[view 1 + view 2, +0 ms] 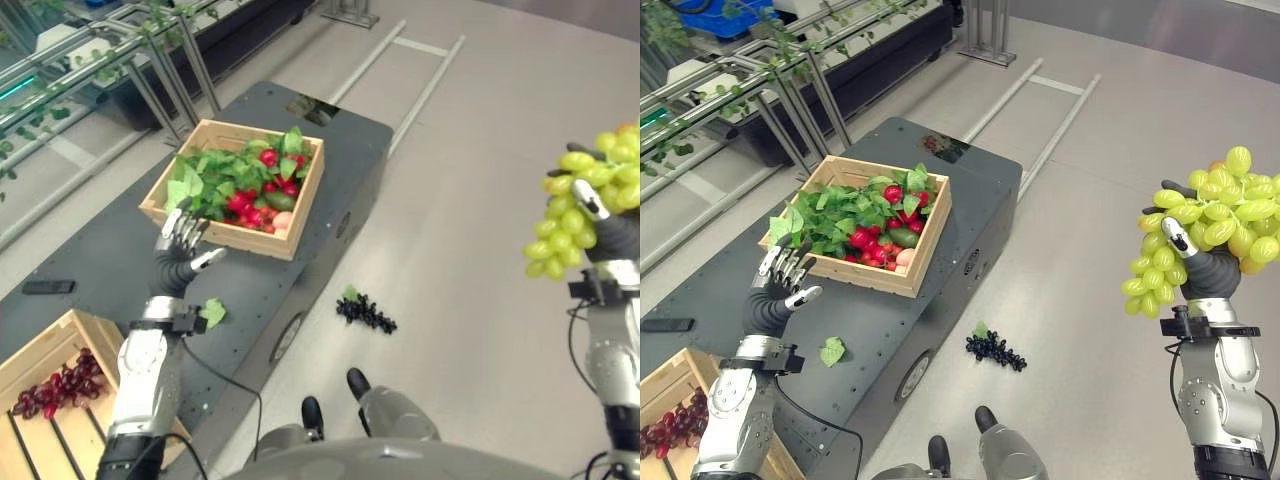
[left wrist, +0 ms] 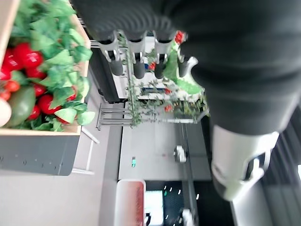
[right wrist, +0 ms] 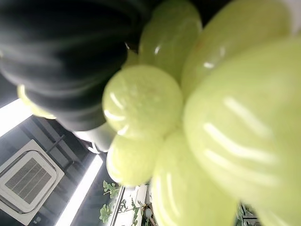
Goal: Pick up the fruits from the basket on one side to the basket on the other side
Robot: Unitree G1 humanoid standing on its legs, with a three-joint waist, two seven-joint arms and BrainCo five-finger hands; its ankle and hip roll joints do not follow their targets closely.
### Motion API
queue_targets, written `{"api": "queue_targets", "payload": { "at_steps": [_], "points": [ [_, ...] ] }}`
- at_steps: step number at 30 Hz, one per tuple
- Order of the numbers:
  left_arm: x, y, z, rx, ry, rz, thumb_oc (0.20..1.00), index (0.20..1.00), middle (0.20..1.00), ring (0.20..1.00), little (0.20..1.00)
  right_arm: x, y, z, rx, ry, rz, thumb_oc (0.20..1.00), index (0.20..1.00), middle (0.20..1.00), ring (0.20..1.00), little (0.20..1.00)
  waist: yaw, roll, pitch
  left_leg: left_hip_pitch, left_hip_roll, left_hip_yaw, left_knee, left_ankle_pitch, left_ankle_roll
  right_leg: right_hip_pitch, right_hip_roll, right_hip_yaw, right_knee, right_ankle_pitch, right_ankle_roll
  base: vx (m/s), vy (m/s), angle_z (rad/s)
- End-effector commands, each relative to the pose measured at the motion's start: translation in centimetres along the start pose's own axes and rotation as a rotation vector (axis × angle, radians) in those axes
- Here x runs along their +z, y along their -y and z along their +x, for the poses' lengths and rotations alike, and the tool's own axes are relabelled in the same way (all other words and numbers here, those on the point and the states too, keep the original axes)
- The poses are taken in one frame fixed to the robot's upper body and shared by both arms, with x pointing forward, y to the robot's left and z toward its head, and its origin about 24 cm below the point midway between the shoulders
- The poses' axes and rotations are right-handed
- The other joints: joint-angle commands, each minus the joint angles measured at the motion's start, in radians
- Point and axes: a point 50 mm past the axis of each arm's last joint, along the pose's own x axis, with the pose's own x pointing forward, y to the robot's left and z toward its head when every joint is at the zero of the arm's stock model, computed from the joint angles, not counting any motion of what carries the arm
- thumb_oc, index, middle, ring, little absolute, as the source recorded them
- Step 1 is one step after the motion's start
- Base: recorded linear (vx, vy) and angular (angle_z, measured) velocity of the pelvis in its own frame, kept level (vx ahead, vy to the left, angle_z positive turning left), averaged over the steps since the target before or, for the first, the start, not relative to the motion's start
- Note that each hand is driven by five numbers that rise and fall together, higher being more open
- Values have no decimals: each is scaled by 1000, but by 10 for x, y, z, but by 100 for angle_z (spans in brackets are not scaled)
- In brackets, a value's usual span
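Note:
My right hand [image 1: 1212, 268] is raised high at the right, away from the table, shut on a bunch of green grapes [image 1: 1210, 222] that fills the right wrist view [image 3: 188, 117]. A wooden basket [image 1: 205, 232] on the dark table holds red fruits and green leaves [image 1: 250, 185]. A second wooden basket [image 1: 40, 355] at the lower left holds dark red grapes [image 1: 60, 388]. My left hand [image 1: 180, 245] hovers open just in front of the leafy basket, fingers straight, with a green leaf caught at their tips. A bunch of dark grapes [image 1: 367, 312] lies on the floor.
The dark table [image 1: 110, 250] carries a loose green leaf [image 1: 213, 313] by my left wrist and a small black object [image 1: 48, 287] near its left edge. Metal racks with plants [image 1: 100, 60] stand behind. Open floor spreads to the right.

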Motion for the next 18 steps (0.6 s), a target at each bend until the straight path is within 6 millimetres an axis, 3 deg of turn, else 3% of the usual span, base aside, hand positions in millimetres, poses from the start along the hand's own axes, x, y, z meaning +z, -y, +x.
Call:
{"api": "queue_targets", "payload": {
  "at_steps": [1,2,4,5,7,9,10,11,13,18],
  "points": [
    [31,-17,3,42,145,123,1000,1000,1000,1000,1000,36,-8,26,22,249,-20,200,200,200,200,200,42,-23,-12,-25,33,33,136,-137,-42,-49,-93,-190,-68,94,114,-214,5,-88],
    [33,-18,2,52,153,139,1000,1000,1000,1000,1000,35,-10,26,26,250,-12,200,200,200,200,200,60,-17,-3,-22,53,59,119,-125,-49,-71,-144,-334,-64,81,100,-192,-8,-119],
    [38,-22,3,77,173,153,1000,1000,1000,1000,1000,31,-11,26,5,240,-6,200,200,200,200,200,81,-4,5,-27,84,98,101,-93,-58,-59,-238,-553,-4,21,66,-167,-27,-146],
    [37,-23,2,84,171,150,1000,1000,1000,1000,1000,28,-11,25,7,225,-3,200,200,200,200,200,79,0,1,-22,87,104,94,-95,-59,-38,-248,-569,12,5,57,-114,-6,-98],
    [42,-27,4,108,190,182,1000,1000,1000,1000,1000,27,-11,26,3,210,-26,200,200,200,200,200,105,4,-8,-13,105,167,84,-86,-58,16,-296,-688,91,-46,41,-57,-13,-61],
    [45,-30,1,132,199,186,1000,1000,1000,1000,1000,22,-14,27,9,194,-6,200,200,200,200,200,126,2,-21,-2,115,221,72,-79,-59,59,-329,-745,93,-44,48,-17,-77,-101],
    [47,-31,1,145,210,192,1000,1000,1000,1000,1000,22,-16,29,20,193,-12,200,200,200,200,200,139,4,-29,8,122,225,66,-94,-65,76,-345,-761,106,-57,65,-41,-142,-130],
    [47,-30,0,149,211,193,1000,1000,1000,1000,1000,21,-17,29,22,188,-21,200,200,200,200,200,144,-6,-34,3,118,252,64,-80,-58,93,-348,-765,71,-34,67,-5,-207,-96],
    [47,-29,2,158,220,193,1000,1000,1000,1000,1000,19,-15,27,14,173,-18,200,200,200,200,200,129,-10,-47,10,129,281,58,-76,-69,101,-308,-712,0,-31,70,6,-258,-76],
    [50,-23,7,173,269,156,1000,1000,1000,1000,1000,29,-12,25,25,193,-58,200,200,200,200,200,92,-3,-37,16,195,331,71,-48,-109,94,-249,-674,-52,-42,55,39,-261,-68]
  ]
}}
